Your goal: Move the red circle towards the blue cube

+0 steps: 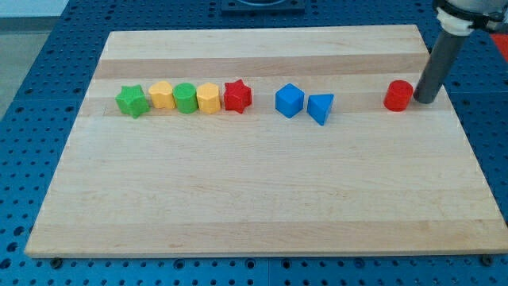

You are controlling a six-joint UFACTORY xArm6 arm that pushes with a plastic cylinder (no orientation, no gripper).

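Observation:
The red circle [398, 95] sits near the view's right side of the wooden board. The blue cube [290, 101] lies left of it, near the board's middle, with a blue triangle [321, 108] just to its right, between cube and circle. My tip [424, 100] stands just right of the red circle, close to it or touching it; I cannot tell which.
A row of blocks lies at the view's left: a green star [132, 101], a yellow block [162, 95], a green circle [185, 98], a yellow block [208, 98] and a red star [236, 96]. The board's right edge [468, 135] is near my tip.

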